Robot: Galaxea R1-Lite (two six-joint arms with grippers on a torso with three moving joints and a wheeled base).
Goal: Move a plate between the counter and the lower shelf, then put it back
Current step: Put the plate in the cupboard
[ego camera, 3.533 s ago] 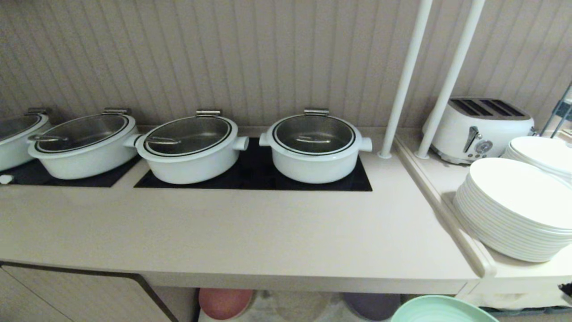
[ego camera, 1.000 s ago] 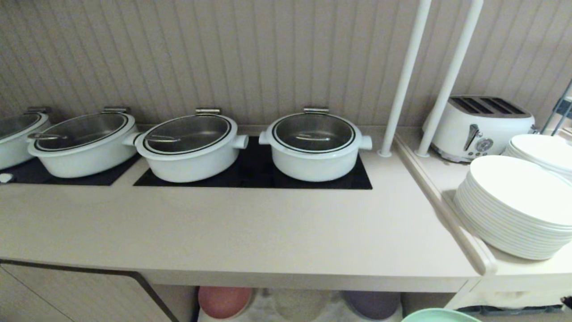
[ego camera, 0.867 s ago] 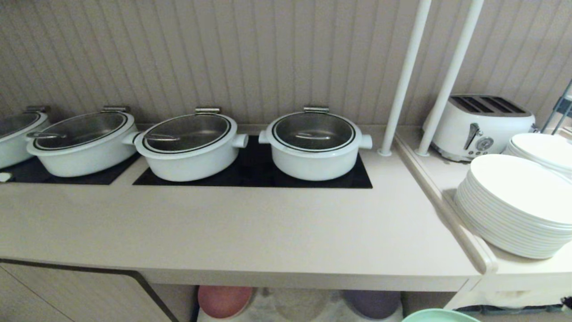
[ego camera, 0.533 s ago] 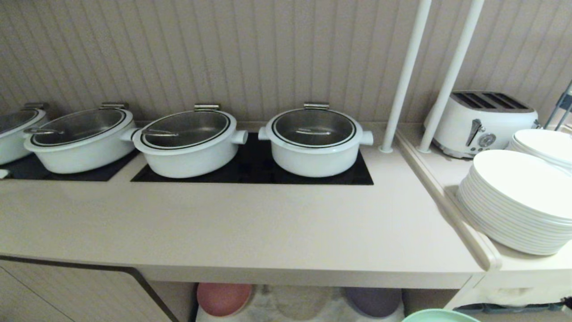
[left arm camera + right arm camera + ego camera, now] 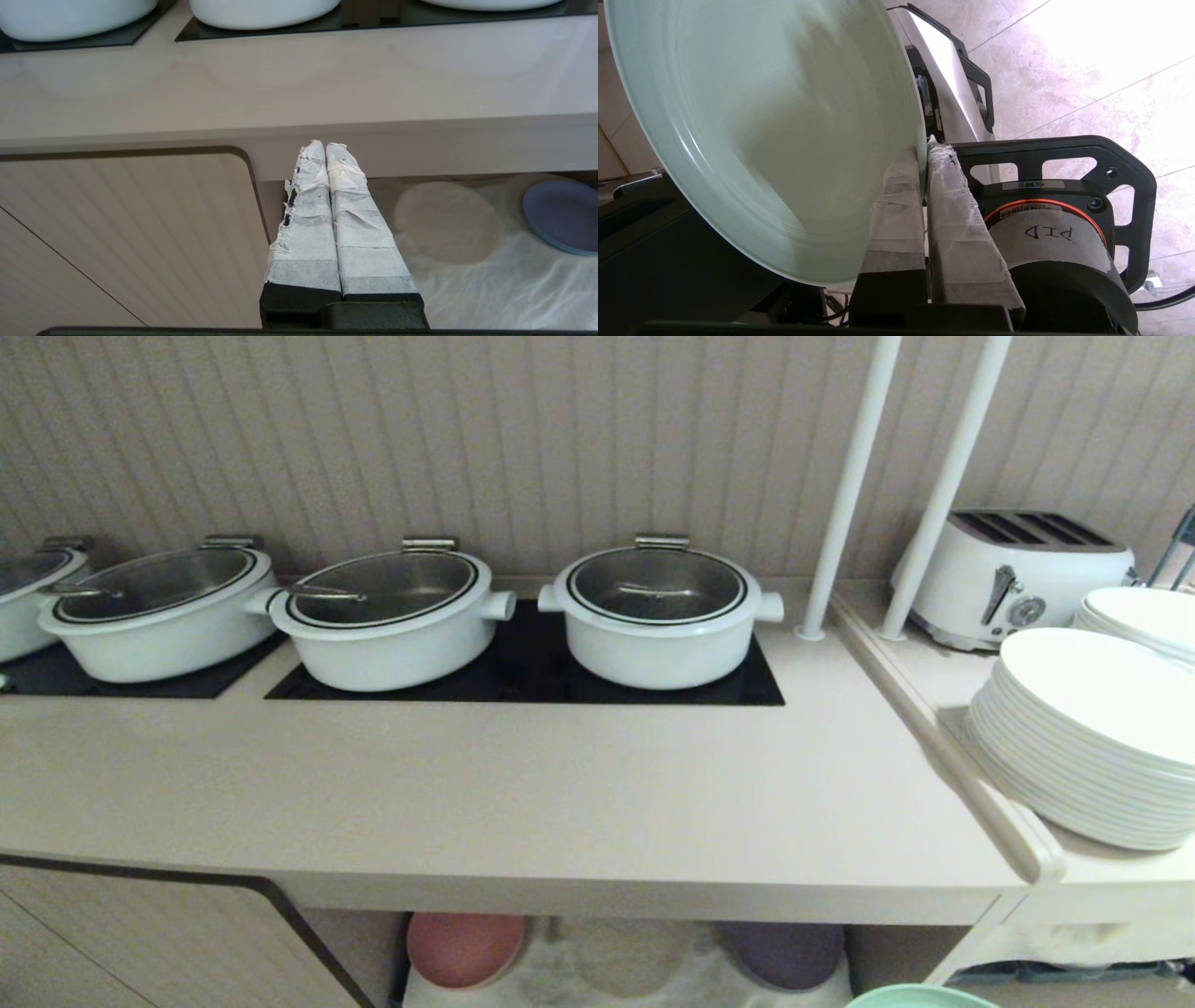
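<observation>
Shifted since the earlier head frames: whole scene, owing to camera motion, with more of the opening under the counter (image 5: 523,803) now exposed at frame bottom; less of the plate (image 5: 920,997) visible than before, now only a mint-green sliver at the lower right edge of the head view, below and in front of the counter's front edge; no contact with counter or shelf visible

Right gripper (image 5: 924,154): clamped on the plate rim, taped fingers (image 5: 896,205) pressed against either face of the rim; plate filling the upper left of the right wrist view, held roughly level, open face up; pale floor tiles at upper right of that view

Left gripper (image 5: 325,147): closed on nothing, taped fingers touching along their length; pointed at the counter's front edge, centre of the left wrist view; idle

Lower shelf (image 5: 644,980): bottom centre of the head view, base covered by wrinkled white cloth (image 5: 490,289); pink plate (image 5: 465,947) at its left, purple plate (image 5: 782,952) at its right, round beige patch on the cloth between them

Counter: three white lidded pots fully in view and a fourth cut off at the left edge, on black hob panels (image 5: 523,672) across the upper half; stack of white plates (image 5: 1088,737) and white toaster (image 5: 1018,574) on the narrower ledge at right; two white poles (image 5: 845,495) rising between counter and ledge
</observation>
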